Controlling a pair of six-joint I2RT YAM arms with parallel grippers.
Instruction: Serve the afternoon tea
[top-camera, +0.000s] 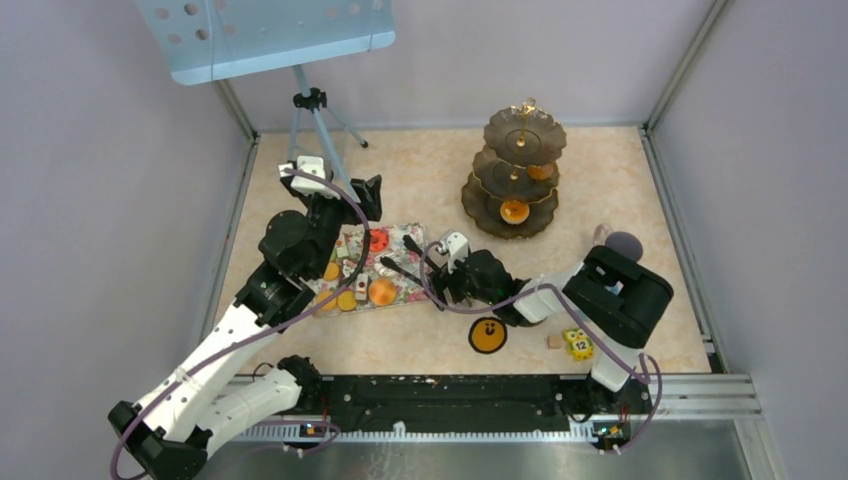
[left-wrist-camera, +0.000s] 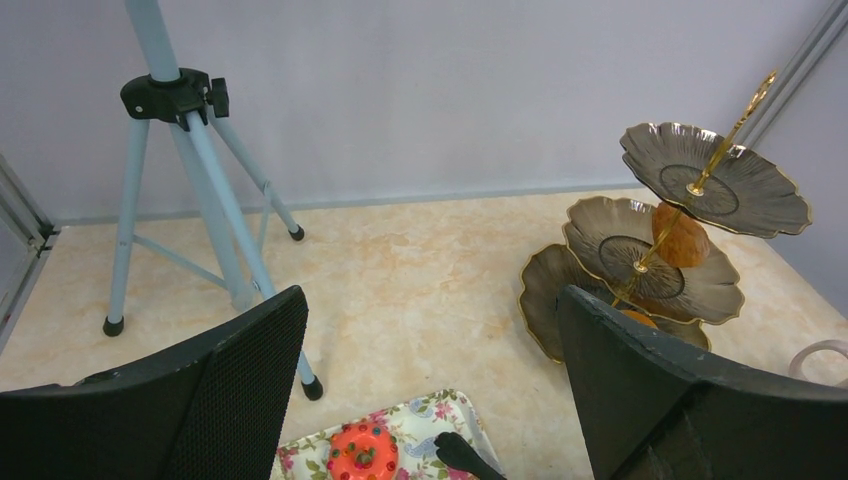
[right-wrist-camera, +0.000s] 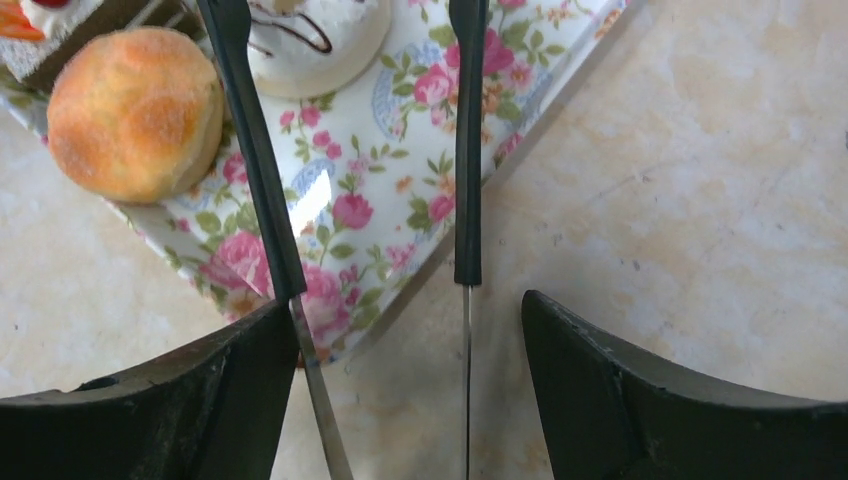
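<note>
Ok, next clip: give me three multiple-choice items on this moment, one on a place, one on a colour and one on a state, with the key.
1. Which tier of the dark three-tier gold-trimmed stand carries no pastry?
A. top
B. middle
C. bottom

2. What colour is the small block marked 12?
A. blue
B. yellow
C. white

3. How is the left pincer?
A. shut on a pastry
B. shut on the stand's rim
C. open, holding nothing

Key:
1 A: the top tier is bare, while a brown bun sits on the middle tier and an orange round on the bottom one.
2 B: the block's faces show yellow in the top view.
3 C: its fingers stand wide apart with nothing held between them.
</note>
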